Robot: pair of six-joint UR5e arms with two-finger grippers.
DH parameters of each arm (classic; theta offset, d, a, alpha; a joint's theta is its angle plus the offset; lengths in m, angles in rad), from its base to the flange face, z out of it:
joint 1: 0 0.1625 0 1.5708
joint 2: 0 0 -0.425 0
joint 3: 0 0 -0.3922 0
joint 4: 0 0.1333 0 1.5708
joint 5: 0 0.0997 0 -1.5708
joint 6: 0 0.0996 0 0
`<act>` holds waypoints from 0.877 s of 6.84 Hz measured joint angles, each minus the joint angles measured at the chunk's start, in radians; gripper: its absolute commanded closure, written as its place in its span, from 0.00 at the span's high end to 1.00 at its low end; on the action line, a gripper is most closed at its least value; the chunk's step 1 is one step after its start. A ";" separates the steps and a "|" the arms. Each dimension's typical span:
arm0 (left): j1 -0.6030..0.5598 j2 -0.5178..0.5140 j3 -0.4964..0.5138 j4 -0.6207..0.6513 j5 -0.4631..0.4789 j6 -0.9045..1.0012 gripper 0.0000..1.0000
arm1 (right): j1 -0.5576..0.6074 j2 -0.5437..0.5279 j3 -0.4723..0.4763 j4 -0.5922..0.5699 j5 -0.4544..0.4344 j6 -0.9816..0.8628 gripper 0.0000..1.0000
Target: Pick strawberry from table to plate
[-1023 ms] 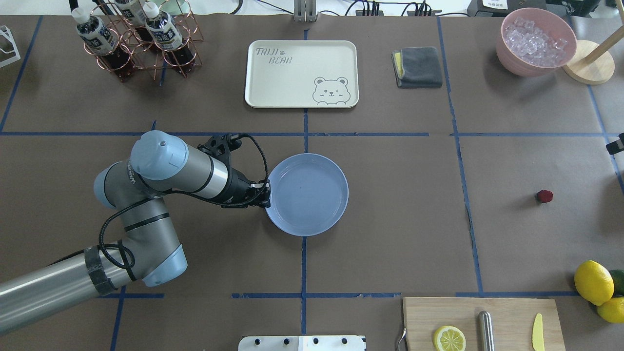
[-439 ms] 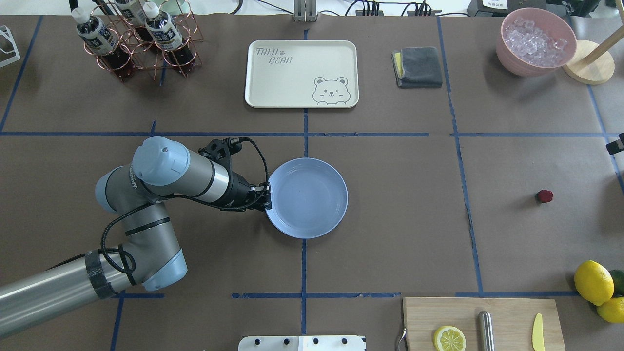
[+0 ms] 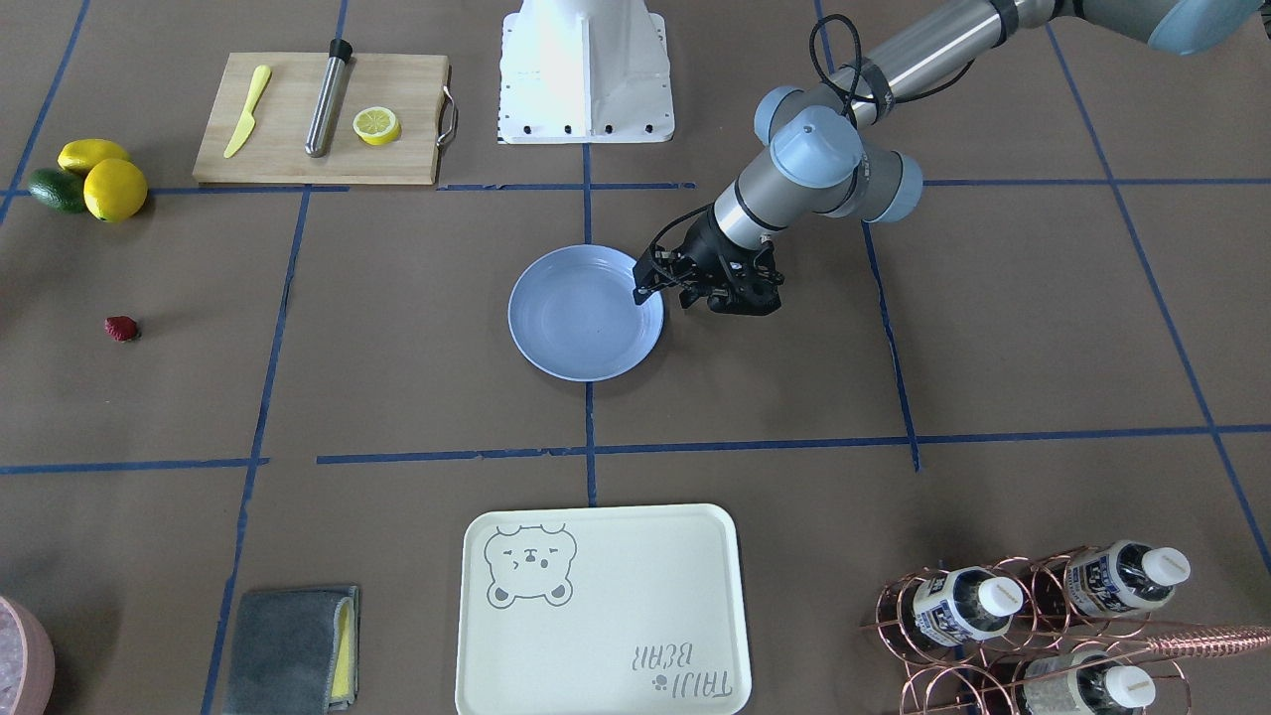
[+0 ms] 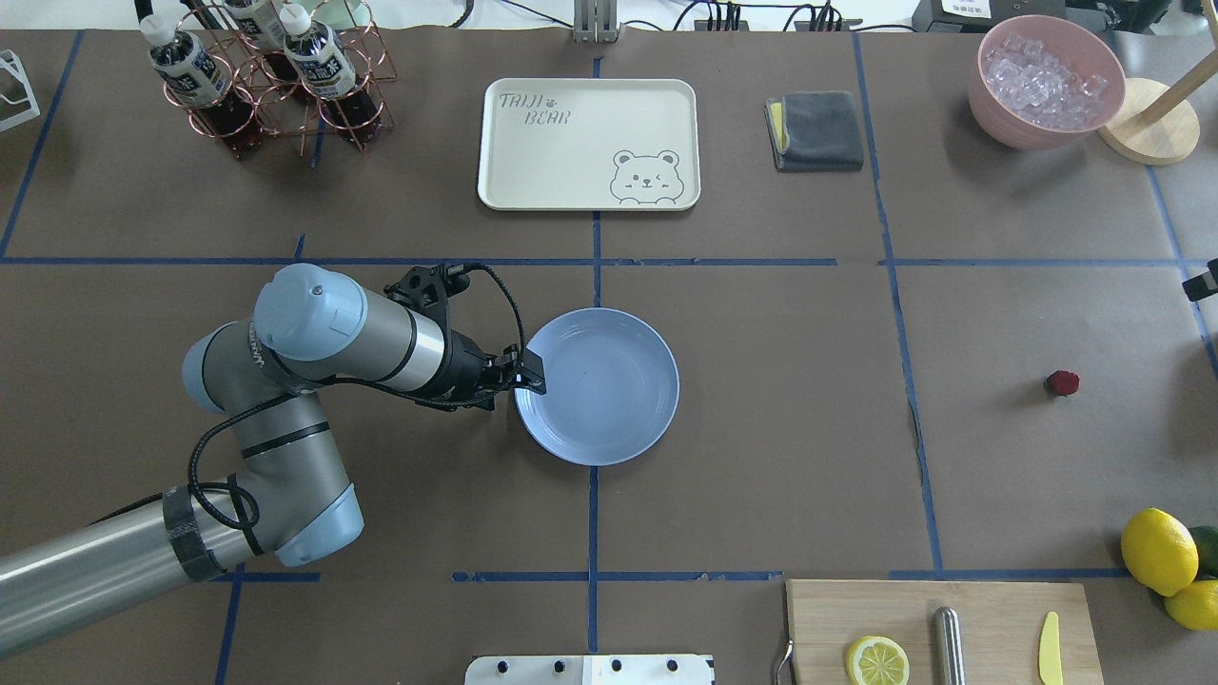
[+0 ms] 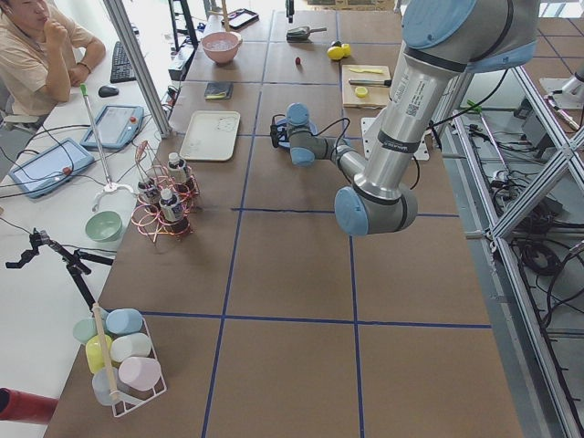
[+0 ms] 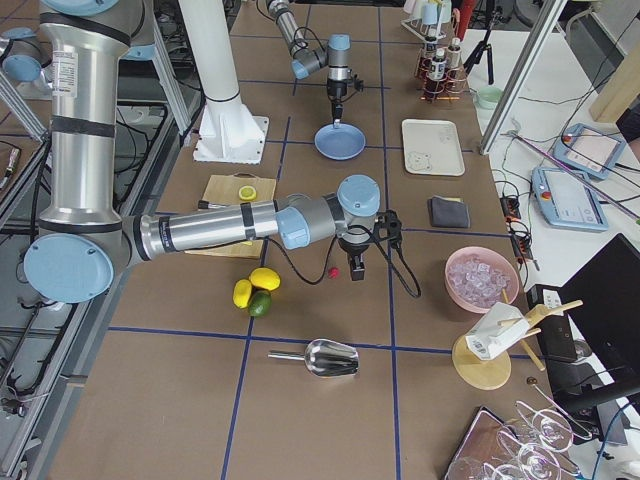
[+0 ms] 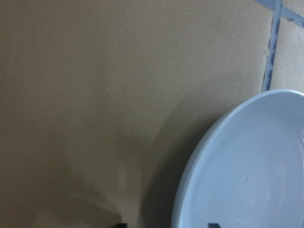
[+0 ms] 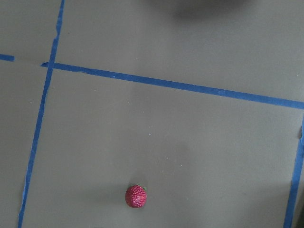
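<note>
The strawberry [image 4: 1063,382] is a small dark-red berry lying on the brown table [image 4: 809,400] far to the right, also seen in the front view [image 3: 121,328]. It sits low in the right wrist view [image 8: 136,196], with no fingers in frame. The pale blue plate [image 4: 609,390] lies flat at mid-table. My left gripper [image 4: 523,373] is open at its left rim, its fingertips [image 7: 121,224] spread either side of the rim. My right gripper [image 6: 356,268] hangs high above the table, to the right of the strawberry [image 6: 331,271]. I cannot tell whether it is open or shut.
A cream bear tray [image 4: 588,143] and a folded grey cloth [image 4: 815,130] lie at the back. A bottle rack [image 4: 266,76] stands back left and a pink ice bowl [image 4: 1045,81] back right. Lemons [image 4: 1158,550] and a cutting board [image 4: 942,633] sit front right.
The plate has dropped flat onto the table and shrunk slightly in view. My left gripper has opened at its rim, one finger now over the plate's inside.
</note>
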 measured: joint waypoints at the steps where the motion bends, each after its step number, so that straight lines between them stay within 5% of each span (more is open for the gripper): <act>1: -0.014 0.002 -0.020 0.000 0.000 0.000 0.78 | -0.016 0.000 0.000 0.003 -0.001 0.005 1.00; 3: -0.034 0.009 -0.058 0.001 -0.002 -0.001 0.79 | -0.087 -0.014 -0.002 0.067 -0.022 0.101 1.00; 6: -0.038 0.012 -0.073 0.001 0.000 -0.002 0.80 | -0.292 -0.062 -0.017 0.345 -0.213 0.480 1.00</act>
